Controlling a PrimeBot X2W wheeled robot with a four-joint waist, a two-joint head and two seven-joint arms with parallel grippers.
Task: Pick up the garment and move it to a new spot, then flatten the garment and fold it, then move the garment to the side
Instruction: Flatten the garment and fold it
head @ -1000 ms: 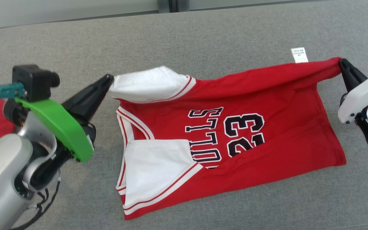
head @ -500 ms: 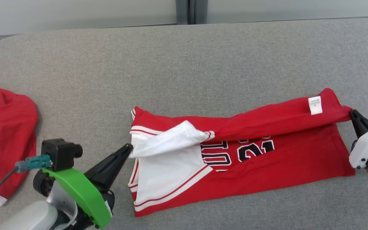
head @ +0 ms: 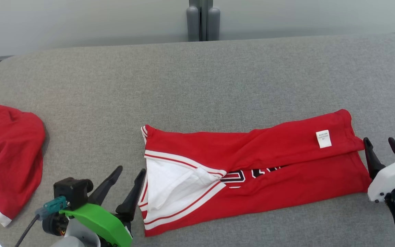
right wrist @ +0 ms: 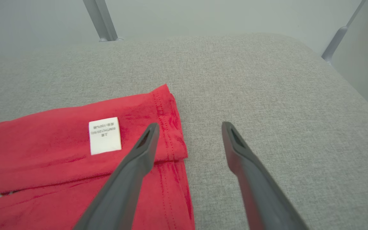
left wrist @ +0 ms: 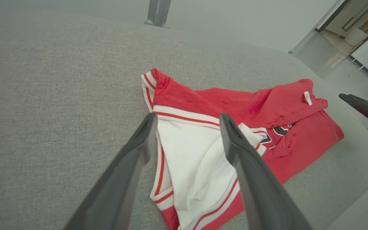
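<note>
Red: one folded garment (head: 269, 151), one heap (head: 9, 154)

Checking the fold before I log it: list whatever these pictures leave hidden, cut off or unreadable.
1) Jersey print: head view, the folded-over top layer covers all but a strip of black lettering.
2) Care label: head view, text too small to read.
3) Second red garment: head view, cut off by the left edge.
4) Jersey's near edge: left wrist view, partly behind the fingers of the left tool.
</note>
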